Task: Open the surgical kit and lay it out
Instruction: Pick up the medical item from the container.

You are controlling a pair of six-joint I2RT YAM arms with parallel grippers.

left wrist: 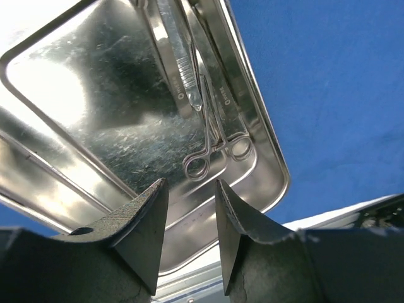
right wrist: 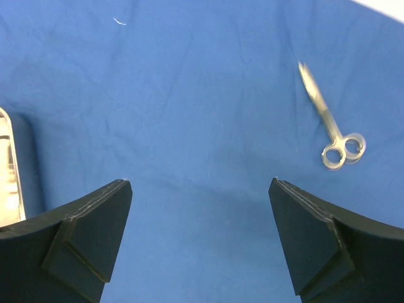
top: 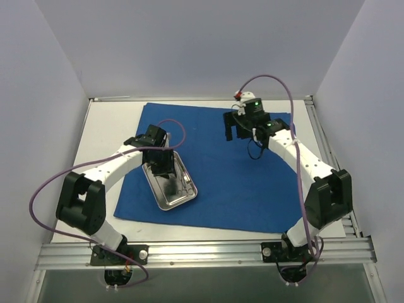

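The surgical kit lies opened out: its royal-blue cloth [top: 240, 183] is spread flat over the table. On the cloth's left part sits the shiny steel tray [top: 182, 194]. My left gripper [top: 165, 167] hovers just above the tray [left wrist: 95, 95], jaws part-way open with nothing between them [left wrist: 191, 183]. Inside the tray lie a flat metal handle [left wrist: 183, 63] and a ring-handled clamp [left wrist: 214, 145] along its right wall. My right gripper [top: 235, 131] hangs wide open and empty [right wrist: 201, 183] over the cloth's far right. Small scissors [right wrist: 331, 123] rest on the cloth beyond its right finger.
The white table [top: 104, 132] shows around the cloth, with a metal frame rail [top: 202, 252] along the near edge and grey walls on three sides. Purple cables [top: 38, 196] loop off both arms. The tray's edge [right wrist: 9, 170] shows at the left of the right wrist view.
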